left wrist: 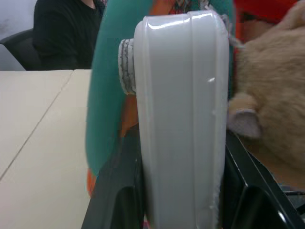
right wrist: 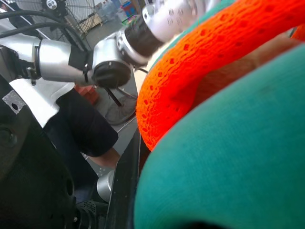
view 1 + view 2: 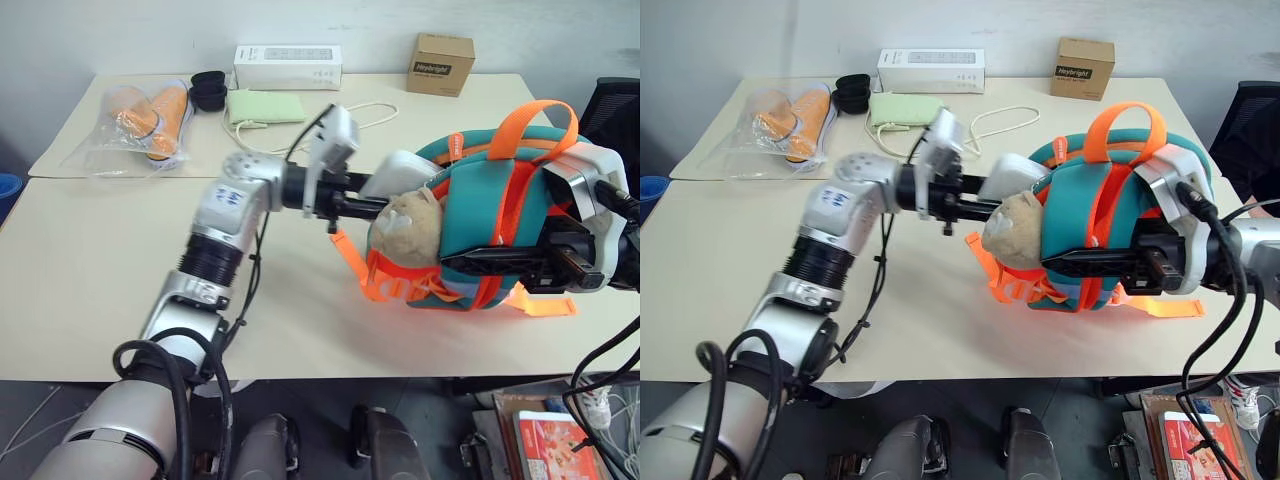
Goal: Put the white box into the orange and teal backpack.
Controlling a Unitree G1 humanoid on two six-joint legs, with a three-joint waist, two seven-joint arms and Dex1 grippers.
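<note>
The orange and teal backpack (image 3: 480,200) is held upright above the table at the right, its beige plush toy (image 3: 410,228) hanging at the front. My right gripper (image 3: 465,262) is shut on the backpack's teal back panel, beside an orange strap (image 2: 200,62). The white box (image 3: 400,172) is a flat glossy case. It sticks out of the backpack's upper left side, with its far end hidden inside. My left gripper (image 3: 372,198) points right and is shut on the box's near end. Its black fingers (image 1: 119,191) clamp both flat faces of the box (image 1: 183,119).
At the table's far edge stand a long white carton (image 3: 288,66) and a small brown cardboard box (image 3: 440,63). A green pouch (image 3: 263,106), black cups (image 3: 208,90), a white cord (image 3: 370,115) and a plastic bag of orange items (image 3: 145,120) lie nearby. A person in black (image 1: 66,33) sits beyond the table.
</note>
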